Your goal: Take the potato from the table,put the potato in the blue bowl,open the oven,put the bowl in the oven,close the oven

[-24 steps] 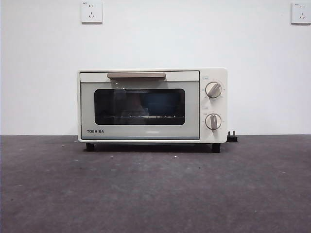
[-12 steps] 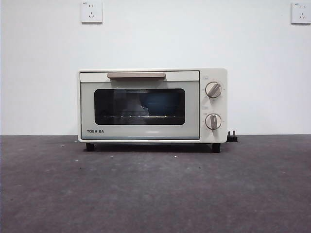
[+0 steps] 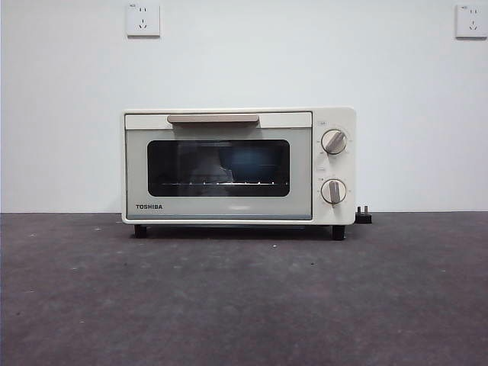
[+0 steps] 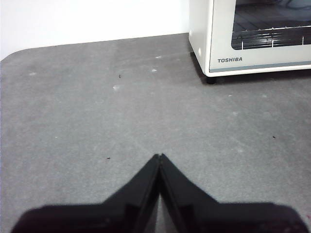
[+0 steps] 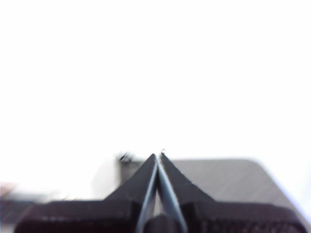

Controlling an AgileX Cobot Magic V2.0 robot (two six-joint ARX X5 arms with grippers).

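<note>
Sitting shut at the back of the dark grey speckled matte table (image 3: 244,297), the cream-white TOSHIBA toaster oven (image 3: 239,166) is showing a bluish shape behind its dark glass window (image 3: 219,168), likely the sky-blue bowl (image 3: 255,164) on the wire rack; potato is not visible, presumably inside the bowl. Door is lying flush under the beige bar handle (image 3: 213,119), so the task is looking finished. Left gripper (image 4: 159,158) is hanging over bare table beside the oven's corner, jaws pressed together, grasping nothing. Right gripper (image 5: 158,156) is pointing at a washed-out white background, jaws likewise clenched and empty. Wide open table is lying in front of the oven, its feet set well back from the near edge.
</note>
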